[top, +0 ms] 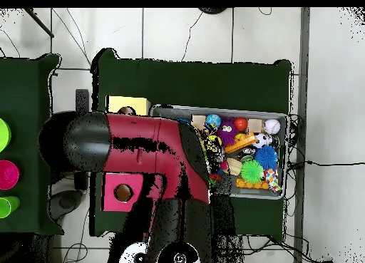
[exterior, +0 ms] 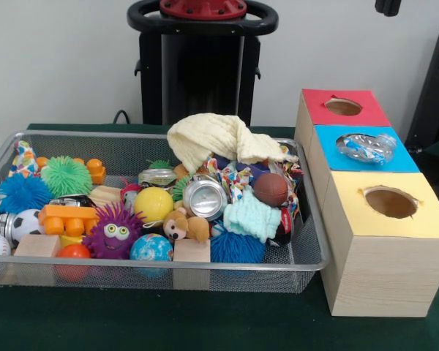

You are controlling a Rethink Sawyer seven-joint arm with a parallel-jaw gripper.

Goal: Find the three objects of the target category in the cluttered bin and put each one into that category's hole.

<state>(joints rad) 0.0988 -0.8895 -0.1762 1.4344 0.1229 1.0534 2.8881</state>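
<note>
From the front I am seeing only the fingertips of the hand, at the top edge. The wire bin (exterior: 311,257) is lying full of toys, with a yellow cloth (exterior: 216,140) on the heap and a crushed can (exterior: 204,197) turning its round end toward me. A plastic bottle (exterior: 366,147) is lying in the hole of the blue box (exterior: 366,157), long axis left to right.

From above, I am seeing the red arm (top: 146,150) covering one end of the bin (top: 284,155); whether the hand is open or closed I cannot tell.
</note>
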